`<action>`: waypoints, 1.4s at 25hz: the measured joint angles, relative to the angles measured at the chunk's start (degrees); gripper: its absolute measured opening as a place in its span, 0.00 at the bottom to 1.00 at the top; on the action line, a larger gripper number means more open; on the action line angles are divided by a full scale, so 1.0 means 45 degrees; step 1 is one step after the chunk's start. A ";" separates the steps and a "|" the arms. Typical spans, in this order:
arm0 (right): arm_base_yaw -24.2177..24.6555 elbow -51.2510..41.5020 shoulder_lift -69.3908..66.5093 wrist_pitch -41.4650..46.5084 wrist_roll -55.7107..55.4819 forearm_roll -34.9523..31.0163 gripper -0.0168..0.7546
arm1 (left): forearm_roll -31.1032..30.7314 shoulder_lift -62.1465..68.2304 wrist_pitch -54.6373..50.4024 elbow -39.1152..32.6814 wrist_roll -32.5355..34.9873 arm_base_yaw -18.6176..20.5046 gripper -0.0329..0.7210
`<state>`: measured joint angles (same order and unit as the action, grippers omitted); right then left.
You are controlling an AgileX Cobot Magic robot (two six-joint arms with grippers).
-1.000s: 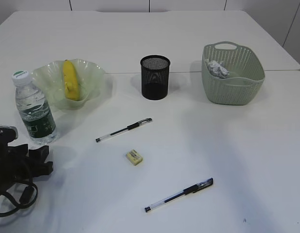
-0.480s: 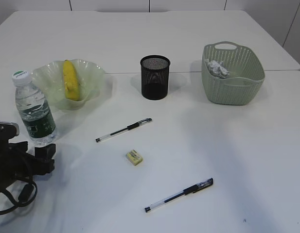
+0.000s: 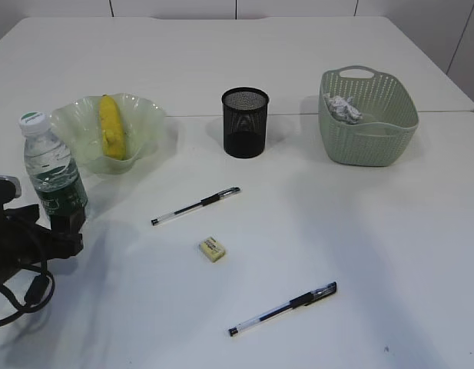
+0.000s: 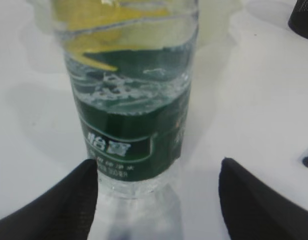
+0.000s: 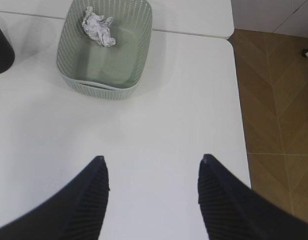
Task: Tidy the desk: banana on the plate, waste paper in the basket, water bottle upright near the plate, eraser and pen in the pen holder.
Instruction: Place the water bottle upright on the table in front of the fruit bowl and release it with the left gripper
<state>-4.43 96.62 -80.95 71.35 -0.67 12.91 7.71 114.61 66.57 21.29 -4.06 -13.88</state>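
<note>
The water bottle [image 3: 56, 177], clear with a green label and white cap, stands upright beside the pale green plate [image 3: 148, 123], on which the banana [image 3: 111, 127] lies. My left gripper [image 3: 70, 234] is open around the bottle's base [image 4: 131, 110]; its left finger is close against the bottle and its right finger stands well apart. The yellow eraser [image 3: 212, 248] and two pens [image 3: 197, 206] [image 3: 283, 309] lie on the table. The black mesh pen holder [image 3: 245, 123] stands mid-table. Waste paper [image 3: 344, 109] lies in the green basket [image 3: 375, 146]. My right gripper [image 5: 153, 160] is open and holds nothing.
In the right wrist view the basket [image 5: 74, 65] with the paper [image 5: 98, 26] is ahead to the left, and the table's right edge drops to a wooden floor [image 5: 278, 100]. The pen holder's base [image 4: 303, 20] shows at the top right of the left wrist view.
The left gripper's jaws have widened away from the bottle, and the arm has shifted slightly. The bottle stays upright in the same spot. Nothing else has moved.
</note>
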 joint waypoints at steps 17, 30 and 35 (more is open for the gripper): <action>0.0000 0.0000 0.0000 0.0000 0.0028 0.0000 0.58 | 0.0249 -0.1308 -0.0025 -0.0029 0.0000 0.0000 0.76; 0.0000 0.0000 0.0000 0.0000 0.0028 0.0000 0.58 | 0.0298 -0.3048 -0.0043 -0.0029 0.0022 0.0000 0.76; 0.0000 0.0000 0.0000 0.0000 0.0028 0.0000 0.58 | 0.0307 -0.3733 -0.0043 -0.0058 0.0022 0.0000 0.76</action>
<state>-4.43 96.62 -80.95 71.35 -0.55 12.91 9.09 97.81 66.38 21.03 -3.96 -13.88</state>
